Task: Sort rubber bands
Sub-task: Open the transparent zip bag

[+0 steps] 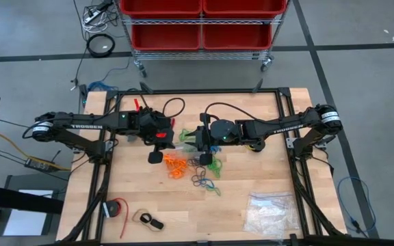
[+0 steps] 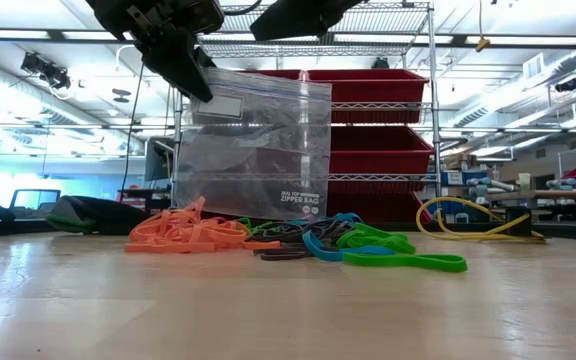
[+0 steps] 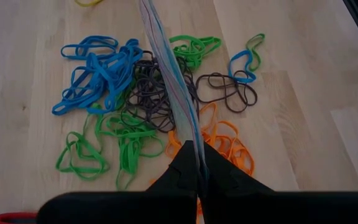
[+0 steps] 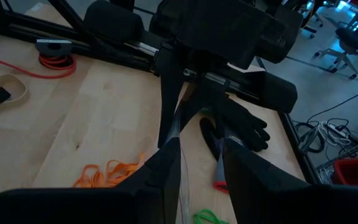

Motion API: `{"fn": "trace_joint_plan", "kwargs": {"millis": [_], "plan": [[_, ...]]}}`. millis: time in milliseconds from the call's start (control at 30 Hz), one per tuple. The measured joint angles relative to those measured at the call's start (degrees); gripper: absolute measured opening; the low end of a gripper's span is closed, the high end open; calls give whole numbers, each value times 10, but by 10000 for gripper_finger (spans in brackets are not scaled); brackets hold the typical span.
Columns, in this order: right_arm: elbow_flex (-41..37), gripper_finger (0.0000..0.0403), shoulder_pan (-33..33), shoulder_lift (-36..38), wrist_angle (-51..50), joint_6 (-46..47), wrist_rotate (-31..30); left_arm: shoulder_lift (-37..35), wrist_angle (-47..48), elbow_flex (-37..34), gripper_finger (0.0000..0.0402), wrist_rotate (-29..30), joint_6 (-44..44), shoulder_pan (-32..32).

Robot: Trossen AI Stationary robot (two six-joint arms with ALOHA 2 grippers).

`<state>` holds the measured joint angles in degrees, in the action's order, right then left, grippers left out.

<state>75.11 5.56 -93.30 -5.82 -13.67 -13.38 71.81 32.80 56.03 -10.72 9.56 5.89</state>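
The rubber bands [image 1: 193, 167] lie in a loose heap near the middle of my table [image 1: 252, 225]: the orange ones [image 2: 183, 232] bunched on one side, the black [image 3: 151, 96], blue [image 3: 98, 65] and green [image 2: 403, 258] tangled beside and over each other, a few loops strayed just off the pile. Right above them hangs a clear zipper bag [image 2: 253, 150], held upright so its lower edge is just over the heap. My left gripper [image 3: 197, 165] is clamped on one edge of that bag, fingers pressed together with the thin plastic running out between them. My right gripper [image 4: 197, 149] comes in from the other side, close against the bag; one finger lies along the plastic, but I cannot tell whether the two are closed on it. A black glove [image 4: 244, 124] rests on the wood beyond. Well apart, near the table's corner, sits a flat pile of empty clear bags.
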Motion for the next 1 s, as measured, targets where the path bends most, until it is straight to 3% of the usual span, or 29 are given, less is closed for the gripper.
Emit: {"fn": "trace_joint_plan", "kwargs": {"millis": [500, 833, 1000], "plan": [[0, 107, 0, 0, 2, 0, 0, 0, 1, 0, 4, 0, -16, 0], [0, 107, 0, -3, 79, 9, 5, 0, 1, 0, 4, 0, -23, 0], [0, 107, 0, -3, 115, 71, 25, 0, 1, 0, 4, 0, -23, 0]]}}
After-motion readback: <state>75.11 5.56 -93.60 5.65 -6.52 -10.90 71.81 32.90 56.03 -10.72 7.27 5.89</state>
